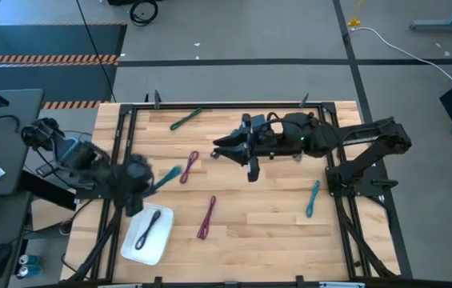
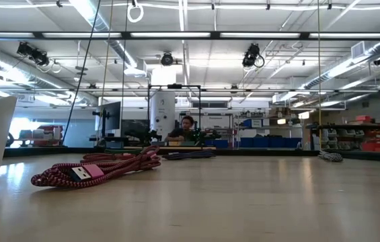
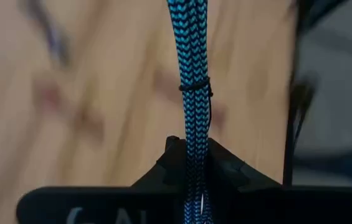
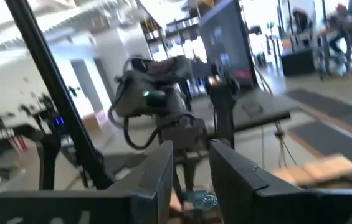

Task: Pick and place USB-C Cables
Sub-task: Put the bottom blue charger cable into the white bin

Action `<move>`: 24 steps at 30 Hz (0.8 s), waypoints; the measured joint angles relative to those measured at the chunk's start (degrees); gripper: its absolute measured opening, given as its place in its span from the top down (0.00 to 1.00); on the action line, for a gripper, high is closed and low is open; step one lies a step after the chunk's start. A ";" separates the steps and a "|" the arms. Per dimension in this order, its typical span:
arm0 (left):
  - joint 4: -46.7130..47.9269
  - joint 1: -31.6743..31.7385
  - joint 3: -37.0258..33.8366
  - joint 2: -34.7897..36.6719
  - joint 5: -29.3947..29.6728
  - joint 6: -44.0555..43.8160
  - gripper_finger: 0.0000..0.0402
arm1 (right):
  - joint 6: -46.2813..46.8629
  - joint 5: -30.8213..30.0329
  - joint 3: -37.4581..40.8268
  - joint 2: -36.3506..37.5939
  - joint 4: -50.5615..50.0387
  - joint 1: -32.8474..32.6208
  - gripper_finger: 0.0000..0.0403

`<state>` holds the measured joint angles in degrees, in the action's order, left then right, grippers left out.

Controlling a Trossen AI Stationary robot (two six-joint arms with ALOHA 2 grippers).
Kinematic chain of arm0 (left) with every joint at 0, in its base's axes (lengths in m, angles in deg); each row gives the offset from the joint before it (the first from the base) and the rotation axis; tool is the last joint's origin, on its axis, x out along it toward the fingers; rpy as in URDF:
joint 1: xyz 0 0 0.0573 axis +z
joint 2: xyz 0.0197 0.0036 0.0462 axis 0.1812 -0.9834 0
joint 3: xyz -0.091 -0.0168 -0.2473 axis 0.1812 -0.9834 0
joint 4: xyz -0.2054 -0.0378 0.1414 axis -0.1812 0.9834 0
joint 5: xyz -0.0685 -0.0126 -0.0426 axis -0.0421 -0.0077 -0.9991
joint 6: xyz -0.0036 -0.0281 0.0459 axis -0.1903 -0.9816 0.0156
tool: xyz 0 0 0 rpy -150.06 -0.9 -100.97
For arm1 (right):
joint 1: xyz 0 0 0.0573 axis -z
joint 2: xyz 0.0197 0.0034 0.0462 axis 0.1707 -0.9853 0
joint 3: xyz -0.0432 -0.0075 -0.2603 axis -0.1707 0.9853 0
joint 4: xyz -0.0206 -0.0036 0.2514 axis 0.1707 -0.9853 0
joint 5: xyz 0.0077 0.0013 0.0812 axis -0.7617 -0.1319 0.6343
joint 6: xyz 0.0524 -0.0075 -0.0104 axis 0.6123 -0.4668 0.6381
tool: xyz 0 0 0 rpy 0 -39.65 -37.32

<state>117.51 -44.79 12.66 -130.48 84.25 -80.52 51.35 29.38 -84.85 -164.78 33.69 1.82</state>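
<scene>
USB-C cables lie scattered over the pale wooden worktop (image 1: 258, 224), and one of them, a blue braided cable (image 3: 191, 93), is pinched tight right now between the fingers of the left gripper (image 3: 191, 163), its woven herringbone sleeve cinched by a thin black tie. From above, that left gripper (image 1: 144, 182) hovers just beside the white tray (image 1: 134, 246), the blue bundle sticking out toward the middle of the worktop. In the tray, a rounded rectangular dish near the front left corner, rests a single dark folded cable (image 1: 150, 226). Elsewhere: a green cable (image 1: 186, 119) near the back edge, a purple one (image 1: 189, 166) just beyond the held bundle, a magenta one (image 1: 207, 218) to the right of the tray, and a teal one (image 1: 312, 198) well apart on the right. At worktop level the magenta bundle (image 2: 95, 168) shows a chunky red-and-pink braid, folded into loops. The right gripper (image 1: 219, 150) is raised over the centre, its fingers parted with a clear gap and holding nothing, as far as the blurred wrist view lets me judge.
</scene>
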 joint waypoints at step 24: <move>-55.61 -26.17 -47.00 -0.22 -0.05 -80.04 0.89 | 4.62 -7.53 0.02 -0.47 -13.25 -0.81 0.73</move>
<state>61.90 -70.96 -34.33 -130.70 84.20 -160.56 55.98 21.85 -84.83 -165.25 20.44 1.01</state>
